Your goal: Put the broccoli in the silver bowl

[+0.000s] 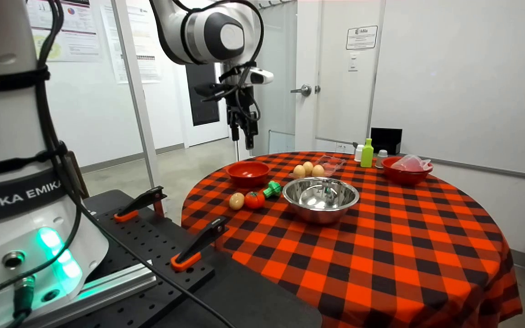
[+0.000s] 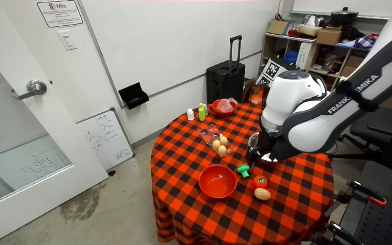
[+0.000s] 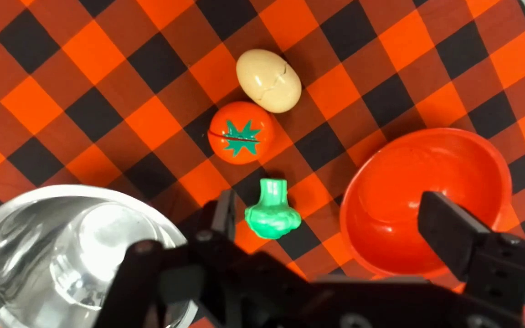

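The green broccoli (image 1: 272,189) lies on the checked tablecloth between the red bowl and the silver bowl. It also shows in an exterior view (image 2: 243,170) and in the wrist view (image 3: 272,214), stalk toward the tomato. The shiny silver bowl (image 1: 321,213) stands beside it. The bowl is at lower left in the wrist view (image 3: 78,191), and the arm mostly hides it in an exterior view (image 2: 252,139). My gripper (image 1: 242,142) is open and empty, well above the table. In the wrist view (image 3: 327,198) the broccoli appears between the fingers, nearer the left finger.
A red bowl (image 3: 358,182) stands close to the broccoli. A tomato (image 3: 242,132) and a cracked egg (image 3: 269,81) lie nearby, touching or nearly so. Several eggs (image 2: 222,150) sit by a clear carton. A green bottle (image 1: 367,154) and another red bowl (image 1: 406,176) stand farther back.
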You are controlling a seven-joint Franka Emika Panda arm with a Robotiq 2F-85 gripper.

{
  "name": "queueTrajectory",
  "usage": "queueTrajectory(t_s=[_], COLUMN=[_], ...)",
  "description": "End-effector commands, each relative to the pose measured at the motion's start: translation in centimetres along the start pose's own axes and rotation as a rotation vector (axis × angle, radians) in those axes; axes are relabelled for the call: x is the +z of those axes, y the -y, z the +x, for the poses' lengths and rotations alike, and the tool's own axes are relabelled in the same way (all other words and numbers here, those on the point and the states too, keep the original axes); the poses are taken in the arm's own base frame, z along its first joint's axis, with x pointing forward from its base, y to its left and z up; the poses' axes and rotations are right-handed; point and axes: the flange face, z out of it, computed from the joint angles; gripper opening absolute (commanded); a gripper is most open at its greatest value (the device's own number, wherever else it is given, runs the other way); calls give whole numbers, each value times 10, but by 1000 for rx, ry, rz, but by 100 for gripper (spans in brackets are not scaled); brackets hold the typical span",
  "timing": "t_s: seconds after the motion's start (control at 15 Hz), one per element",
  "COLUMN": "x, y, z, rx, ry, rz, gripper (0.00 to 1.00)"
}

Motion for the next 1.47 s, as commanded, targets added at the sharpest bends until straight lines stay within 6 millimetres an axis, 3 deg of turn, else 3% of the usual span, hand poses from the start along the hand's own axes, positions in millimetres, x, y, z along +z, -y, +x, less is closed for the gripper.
queueTrajectory(t_s=[0.0, 0.2, 0.53, 1.4], x=[47, 77, 109, 152], y=[8, 13, 16, -5], z=[23, 33, 51, 91], rx=[-4, -8, -20, 12], ry=[24, 58, 64, 49], rz=[-26, -43, -96, -152], gripper=[100, 100, 100, 100])
